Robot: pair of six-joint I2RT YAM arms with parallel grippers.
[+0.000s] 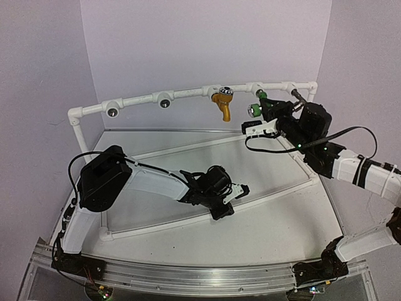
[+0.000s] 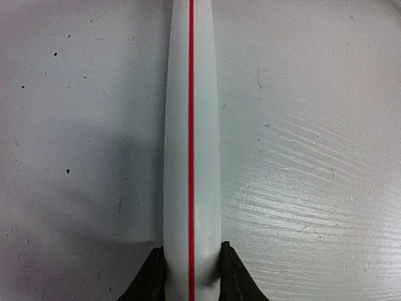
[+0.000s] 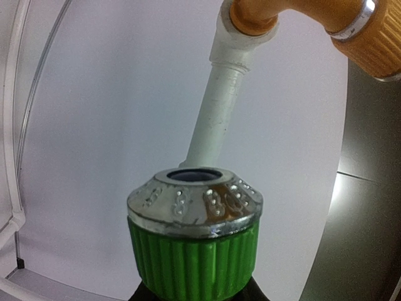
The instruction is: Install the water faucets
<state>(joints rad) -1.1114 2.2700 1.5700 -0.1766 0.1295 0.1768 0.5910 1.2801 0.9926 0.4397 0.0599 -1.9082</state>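
Right gripper (image 1: 270,113) is clenched on the green faucet (image 1: 255,111), holding it at the upper right of the top view, just below the top rail of the white pipe frame (image 1: 182,94) and just right of the yellow faucet (image 1: 222,104) already seated there. In the right wrist view its silver-capped opening faces up the frame, so its long axis seems to aim toward the rail. Left gripper (image 1: 233,199) sits well apart at lower centre, clamped around the lower pipe (image 2: 191,157), so the right arm is the one placed for this fitting.
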